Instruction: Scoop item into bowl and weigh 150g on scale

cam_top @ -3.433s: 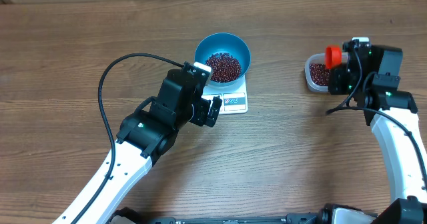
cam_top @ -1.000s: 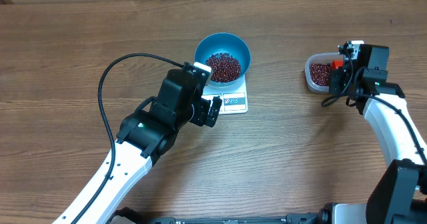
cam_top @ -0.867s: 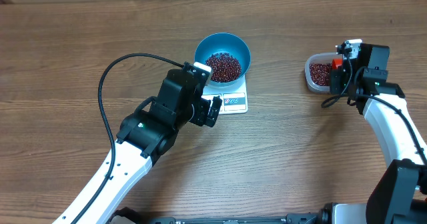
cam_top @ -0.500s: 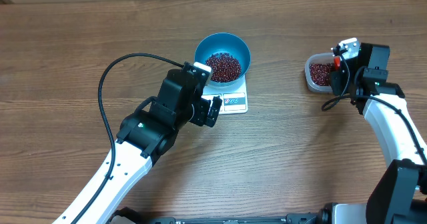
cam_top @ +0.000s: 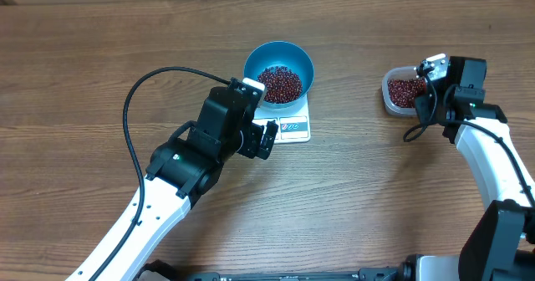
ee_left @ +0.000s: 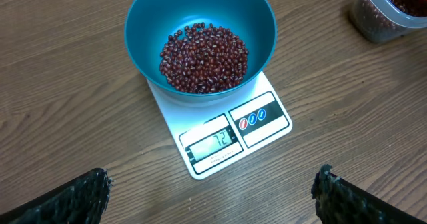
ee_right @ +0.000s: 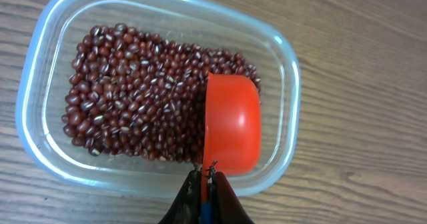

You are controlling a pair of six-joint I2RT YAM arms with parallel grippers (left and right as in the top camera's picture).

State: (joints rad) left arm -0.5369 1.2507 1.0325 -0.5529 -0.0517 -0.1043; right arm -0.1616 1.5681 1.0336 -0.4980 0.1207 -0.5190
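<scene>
The blue bowl (ee_left: 143,24) stands on the white scale (ee_left: 263,121) and holds a heap of dark red-brown beans (ee_left: 203,57). The scale's display reads 72. My left gripper (ee_left: 212,184) hangs open over bare wood just in front of the scale, with nothing between its fingers. A clear tub (ee_right: 40,151) at the right holds more beans (ee_right: 127,104). My right gripper (ee_right: 205,176) is shut on the handle of a red-orange scoop (ee_right: 231,121). The scoop's head sits inside the tub at its right end, against the beans, with no beans showing on it.
The left arm's black cable (cam_top: 134,93) loops over the table to the left of the bowl. The tub (cam_top: 389,93) sits about two hands' widths right of the scale (cam_top: 294,129), with brown wooden tabletop between them.
The right wrist has tipped forward over the tub, and the scoop has dropped out of overhead sight beneath it. The left arm, bowl and scale have not moved.
</scene>
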